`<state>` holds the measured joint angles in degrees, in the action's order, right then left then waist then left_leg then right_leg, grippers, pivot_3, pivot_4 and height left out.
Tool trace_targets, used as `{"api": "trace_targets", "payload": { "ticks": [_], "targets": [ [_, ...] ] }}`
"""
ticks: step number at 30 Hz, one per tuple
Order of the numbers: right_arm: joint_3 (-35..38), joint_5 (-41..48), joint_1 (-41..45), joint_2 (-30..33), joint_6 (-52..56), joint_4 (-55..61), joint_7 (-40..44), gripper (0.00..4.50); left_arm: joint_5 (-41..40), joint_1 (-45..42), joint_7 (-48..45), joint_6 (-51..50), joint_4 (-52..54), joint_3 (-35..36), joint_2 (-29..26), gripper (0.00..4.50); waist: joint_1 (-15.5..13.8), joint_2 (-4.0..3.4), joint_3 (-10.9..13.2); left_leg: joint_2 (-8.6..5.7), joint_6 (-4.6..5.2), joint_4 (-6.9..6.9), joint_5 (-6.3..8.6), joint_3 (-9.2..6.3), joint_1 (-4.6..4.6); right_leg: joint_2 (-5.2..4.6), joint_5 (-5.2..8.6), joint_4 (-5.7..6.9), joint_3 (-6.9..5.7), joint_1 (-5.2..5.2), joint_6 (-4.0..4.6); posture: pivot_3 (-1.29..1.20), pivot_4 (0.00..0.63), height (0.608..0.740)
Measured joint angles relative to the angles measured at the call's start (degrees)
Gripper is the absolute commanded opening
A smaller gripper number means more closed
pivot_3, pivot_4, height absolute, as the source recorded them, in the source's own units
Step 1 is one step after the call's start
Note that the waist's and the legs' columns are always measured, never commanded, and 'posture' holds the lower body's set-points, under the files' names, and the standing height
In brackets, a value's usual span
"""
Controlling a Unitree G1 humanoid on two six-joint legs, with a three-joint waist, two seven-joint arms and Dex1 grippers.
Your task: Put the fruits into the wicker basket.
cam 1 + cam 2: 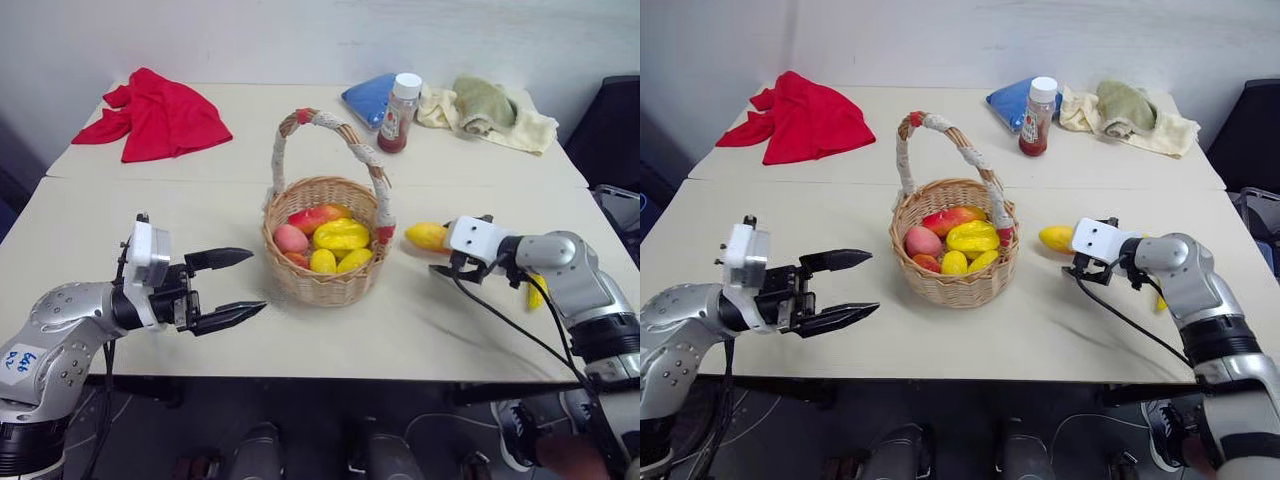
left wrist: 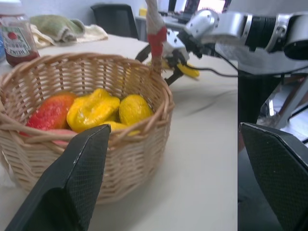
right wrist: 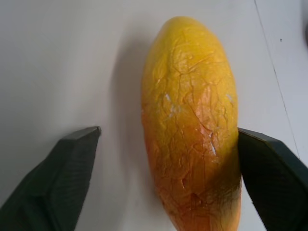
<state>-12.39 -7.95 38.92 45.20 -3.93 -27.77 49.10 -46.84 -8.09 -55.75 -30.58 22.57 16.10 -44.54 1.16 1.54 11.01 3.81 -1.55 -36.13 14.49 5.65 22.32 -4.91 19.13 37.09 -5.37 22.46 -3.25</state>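
Several fruits [image 1: 330, 243] are already lying inside the wicker basket [image 1: 322, 280] at the centre of the frame: yellow pieces, a pink one and a red-blushed one. Two fruits are still waiting on the table [image 1: 420, 330]. The mango [image 3: 192, 125] is lying just right of the basket, and the banana [image 1: 536, 291] is showing partly behind the right arm, further right. The right gripper [image 3: 166, 183] is straddling the mango with its jaws apart; one finger is looking close to or touching the fruit's side, the other is standing clear, so no grip is judged made yet. The left gripper [image 1: 228, 288] is hovering at lower left, jaws apart and holding nothing, pointing toward the basket. Judged progress: most of the job is done, with the mango pickup in hand and the banana left. A red cloth [image 1: 160, 115] and a sauce bottle [image 1: 400, 112] are sitting at the top of the frame, not part of the job.
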Motion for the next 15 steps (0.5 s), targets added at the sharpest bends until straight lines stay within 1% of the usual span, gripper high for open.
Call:
{"api": "trace_targets", "payload": {
  "ticks": [4,5,6,8,9,11,13,14,15],
  "targets": [
    [0.96,-0.19,1.4,-1.72,-4.05,-5.23,-2.19,2.24,0.03,0.19,0.64,-0.03,0.01,0.03,0.0,4.5,0.38,0.04,-0.02,0.02,-0.02,-0.01,0.0,0.02,-0.06,0.08,0.0,0.0,0.09,-0.04,0.0,0.0,0.15,0.74],
    [1.12,-0.19,1.51,-1.84,-5.0,-5.99,-2.3,2.06,0.07,0.18,0.65,-0.02,0.0,0.0,0.0,4.5,0.41,0.04,-0.03,0.04,-0.04,-0.01,0.01,0.02,-0.06,0.12,0.0,0.0,0.14,-0.04,0.0,0.0,0.15,0.74],
    [1.29,-0.12,1.58,-1.82,-5.68,-6.47,-2.12,1.98,0.1,0.12,0.63,0.0,-0.01,-0.11,0.0,4.5,0.41,0.04,-0.03,0.04,-0.04,-0.01,0.01,0.03,-0.07,0.14,0.0,0.0,0.17,-0.04,0.0,0.0,0.15,0.74],
    [1.86,0.44,1.5,-1.46,-5.78,-6.48,-0.78,1.97,0.16,-0.07,0.46,0.04,-0.06,-0.46,0.0,4.5,0.33,0.04,-0.03,0.04,-0.03,-0.01,0.01,0.03,-0.06,0.14,0.0,0.0,0.21,-0.03,0.0,0.0,0.15,0.74],
    [2.55,1.72,0.95,-0.75,-4.24,-5.46,1.32,1.97,0.08,-0.32,0.3,0.0,-0.15,-0.5,0.0,4.5,0.2,0.04,-0.03,0.04,-0.03,0.0,0.01,0.02,-0.05,0.14,0.0,-0.01,0.21,-0.03,0.0,0.0,0.15,0.74],
    [4.83,8.43,-3.55,3.75,4.26,2.39,10.57,1.97,-0.7,-0.9,0.3,-0.33,-0.38,0.02,-0.03,4.5,-0.66,0.03,-0.02,0.05,0.05,0.05,0.09,-0.03,-0.02,0.14,0.0,-0.07,0.22,-0.02,0.0,0.0,0.15,0.74],
    [6.65,18.08,-11.65,10.5,14.56,15.3,21.76,1.97,-1.65,-0.79,0.32,-1.04,-0.79,1.95,-0.57,4.5,-1.35,0.0,0.0,0.12,0.27,0.06,0.33,-0.14,0.05,0.19,0.03,-0.13,0.18,-0.02,0.04,0.0,0.15,0.74],
    [7.08,22.97,-15.49,12.97,19.65,22.12,26.05,1.97,-1.86,-0.51,0.25,-1.37,-0.98,3.02,-0.99,4.5,-1.32,-0.01,0.0,0.19,0.27,0.03,0.43,-0.11,0.06,0.23,0.04,-0.15,0.18,-0.01,0.05,0.0,0.15,0.74],
    [7.47,27.99,-18.05,14.2,25.51,28.75,28.49,1.97,-2.04,-0.31,0.02,-1.5,-1.03,3.74,-1.45,4.5,-1.12,-0.02,0.01,0.23,0.28,0.01,0.45,-0.08,0.07,0.22,0.04,-0.16,0.17,-0.01,0.05,0.0,0.15,0.74]
  ]
}}
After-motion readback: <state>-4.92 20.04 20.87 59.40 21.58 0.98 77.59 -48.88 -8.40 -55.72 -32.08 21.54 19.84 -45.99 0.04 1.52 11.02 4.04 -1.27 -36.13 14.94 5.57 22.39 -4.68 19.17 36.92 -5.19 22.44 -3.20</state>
